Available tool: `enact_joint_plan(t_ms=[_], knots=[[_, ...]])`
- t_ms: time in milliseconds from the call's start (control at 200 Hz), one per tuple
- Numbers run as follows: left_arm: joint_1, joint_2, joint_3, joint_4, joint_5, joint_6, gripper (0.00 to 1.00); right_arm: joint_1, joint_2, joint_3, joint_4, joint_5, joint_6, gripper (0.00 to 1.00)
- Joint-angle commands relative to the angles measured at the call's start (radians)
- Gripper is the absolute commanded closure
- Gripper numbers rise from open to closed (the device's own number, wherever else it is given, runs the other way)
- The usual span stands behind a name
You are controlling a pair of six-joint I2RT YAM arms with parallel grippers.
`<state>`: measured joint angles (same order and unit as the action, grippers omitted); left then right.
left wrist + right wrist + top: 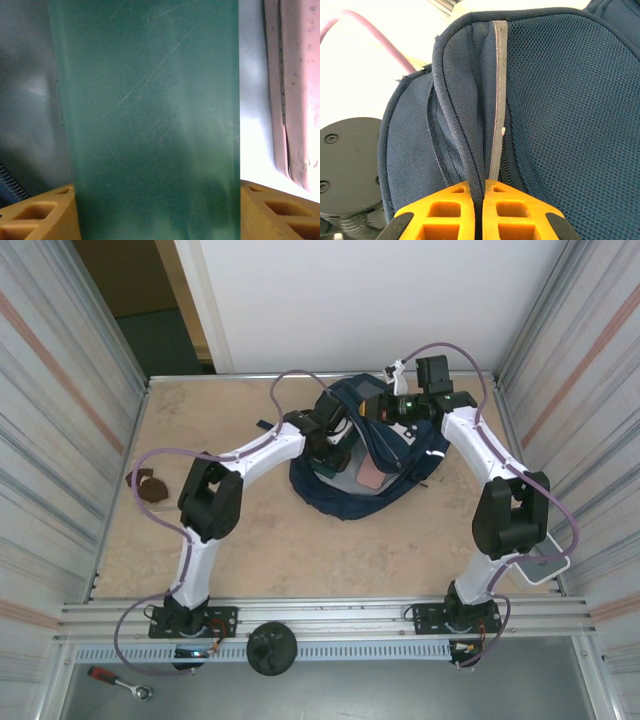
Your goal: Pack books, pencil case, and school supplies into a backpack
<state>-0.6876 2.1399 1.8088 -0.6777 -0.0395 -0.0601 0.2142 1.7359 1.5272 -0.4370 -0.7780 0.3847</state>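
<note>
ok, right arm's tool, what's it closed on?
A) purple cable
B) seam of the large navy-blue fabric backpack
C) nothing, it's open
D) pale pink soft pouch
B: in the right wrist view the right tool has its orange halves pressed together on a piped seam of the large navy-blue fabric backpack.

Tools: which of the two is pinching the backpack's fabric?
The right tool: its orange fingers are shut on the backpack's edge. The left tool stands wide, a flat green thing between its fingers.

Pencil case (371,476) lies in backpack (345,508), lumpy pieces (148,485) far left
</note>
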Motion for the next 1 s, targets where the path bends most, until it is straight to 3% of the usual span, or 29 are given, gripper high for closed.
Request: enact_joint_plan(t_ms=[0,165,396,812,997], knots=[[-0.005,-0.02,0.018,0.064,-0.026,-0.047,0.35,0.005,-0.019,-0.009,0.05,-0.049,0.008,1.0],[-0.022,-0.189,-0.221,0.218,-0.027,-0.076,0.19,0.004,-0.019,-0.034,0.057,-0.047,0.005,1.0],[-0.026,-0.357,-0.506,0.33,0.034,-0.13,0.16,0.002,-0.013,-0.061,0.087,-0.049,0.015,1.0],[-0.027,-0.201,-0.436,0.274,0.027,-0.133,0.49,0.001,-0.022,-0.089,0.103,-0.05,0.018,1.0],[-0.025,-0.155,-0.404,0.296,0.026,-0.136,0.52,-0.006,-0.025,-0.097,0.105,-0.053,0.018,1.0]])
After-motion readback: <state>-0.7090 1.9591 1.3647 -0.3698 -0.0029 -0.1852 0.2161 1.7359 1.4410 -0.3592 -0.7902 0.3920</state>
